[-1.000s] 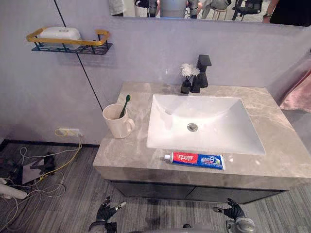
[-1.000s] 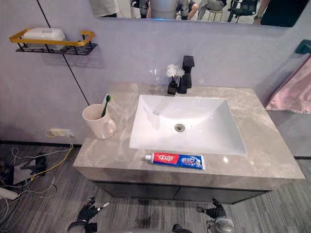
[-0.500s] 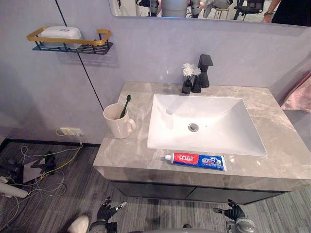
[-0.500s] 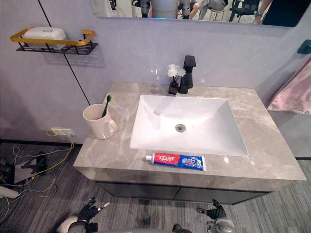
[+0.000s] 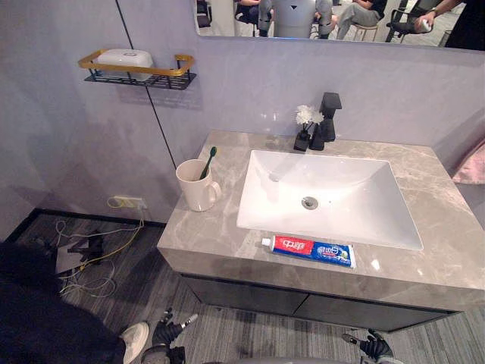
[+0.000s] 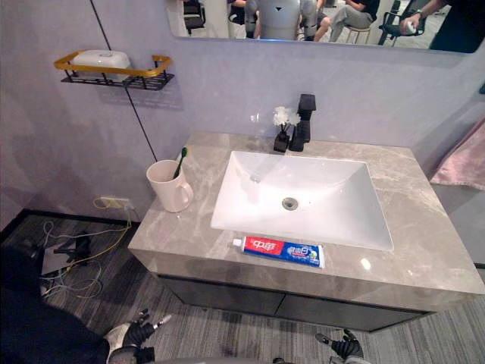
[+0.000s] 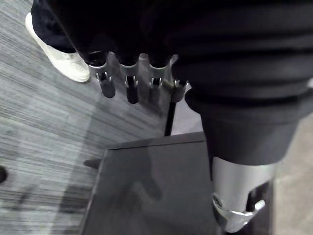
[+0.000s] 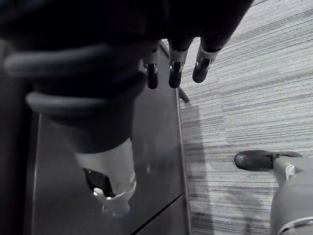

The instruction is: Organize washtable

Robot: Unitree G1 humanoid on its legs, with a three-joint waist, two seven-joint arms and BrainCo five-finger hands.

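Hanging low in front of the dark cabinet (image 5: 250, 297), both hands are empty: left hand (image 5: 168, 332) w/ fingers (image 7: 129, 85) straight and loosely spread, right hand (image 5: 375, 345) w/ fingers (image 8: 173, 71) likewise relaxed, nothing held. Task items sit up on the marble worktop (image 5: 204, 231): toothpaste tube (image 5: 307, 249) lies flat btwn the sink (image 5: 356, 224) and the front edge, close to both; cup (image 5: 197, 186) stands upright left of the sink, green toothbrush (image 5: 207, 161) leaning in it. Tap (image 5: 328, 121) and small flower vase (image 5: 305, 127) are at the back, soap box (image 5: 125, 58) on the wall shelf (image 5: 163, 76). Risks, as I judge them: hands are below the worktop lip, so a straight lift prob. catches the edge; a sloppy reach at the tube could shove it into the sink or off the front onto the floor, since it has little margin either way; cup looks tippy w/ the brush leaning out, so a brush from the left arm could topple it. A person's shoe (image 5: 135, 337) is right beside the left hand, so swinging that arm outward risks contact.
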